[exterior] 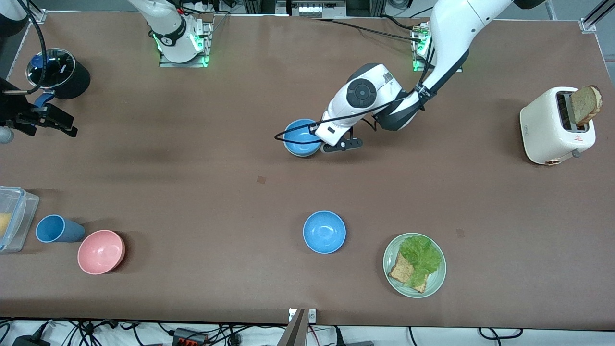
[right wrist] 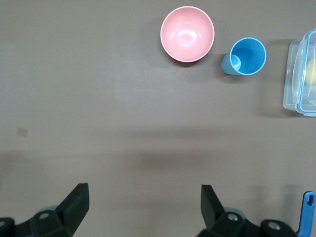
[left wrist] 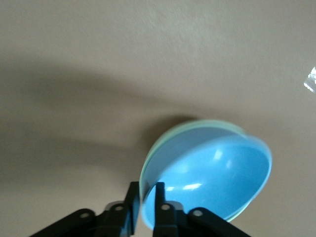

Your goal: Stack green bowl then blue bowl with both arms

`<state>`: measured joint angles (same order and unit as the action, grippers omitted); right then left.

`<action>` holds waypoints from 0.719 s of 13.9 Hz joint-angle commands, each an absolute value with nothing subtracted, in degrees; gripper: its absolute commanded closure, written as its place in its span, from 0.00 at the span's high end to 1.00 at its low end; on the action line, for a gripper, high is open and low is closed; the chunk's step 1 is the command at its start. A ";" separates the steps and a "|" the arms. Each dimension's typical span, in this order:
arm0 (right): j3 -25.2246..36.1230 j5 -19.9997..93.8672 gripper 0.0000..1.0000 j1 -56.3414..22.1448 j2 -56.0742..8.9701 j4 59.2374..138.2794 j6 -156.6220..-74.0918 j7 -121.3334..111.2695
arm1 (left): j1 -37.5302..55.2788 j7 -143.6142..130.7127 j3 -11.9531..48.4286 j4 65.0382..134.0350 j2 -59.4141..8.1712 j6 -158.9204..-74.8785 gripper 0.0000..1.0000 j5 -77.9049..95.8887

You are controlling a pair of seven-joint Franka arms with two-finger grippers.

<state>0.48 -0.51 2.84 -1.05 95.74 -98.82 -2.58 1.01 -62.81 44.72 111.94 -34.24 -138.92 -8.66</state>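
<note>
A blue bowl point(exterior: 301, 136) sits near the middle of the table, toward the robots' bases. In the left wrist view this blue bowl point(left wrist: 217, 173) lies slightly tilted inside the pale green bowl point(left wrist: 168, 136), whose rim shows around it. My left gripper point(exterior: 323, 145) is opening around the blue bowl's rim, one finger point(left wrist: 159, 197) inside and one outside point(left wrist: 132, 200). A second blue bowl point(exterior: 324, 232) stands alone, nearer to the front camera. My right gripper point(exterior: 57, 120) waits open and empty over the right arm's end of the table; it also shows in the right wrist view point(right wrist: 144, 207).
A green plate point(exterior: 435, 283) with lettuce and toast is beside the second blue bowl. A white toaster point(exterior: 552, 129) stands at the left arm's end. A pink bowl point(exterior: 101, 251), blue cup point(exterior: 55, 228), clear container point(exterior: 17, 216) and lidded black pot point(exterior: 60, 72) are at the right arm's end.
</note>
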 commanded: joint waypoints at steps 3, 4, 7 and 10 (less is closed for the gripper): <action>0.79 -0.44 1.00 2.72 -0.70 95.18 -98.26 -2.29 | -5.51 -63.46 48.06 106.99 -31.03 -126.86 0.51 -10.02; 0.88 -0.44 1.00 2.72 -0.62 95.19 -98.17 -2.29 | -8.23 -63.28 50.43 105.40 -31.03 -123.96 0.52 -10.02; 0.79 -0.61 1.00 2.72 -0.53 95.19 -98.17 -2.63 | -16.15 -59.00 54.75 101.62 -30.94 -120.24 0.62 -10.11; 0.79 -0.88 1.00 2.72 -0.44 95.19 -98.17 -2.46 | -21.52 -43.57 54.76 94.25 -31.03 -110.09 1.00 -10.11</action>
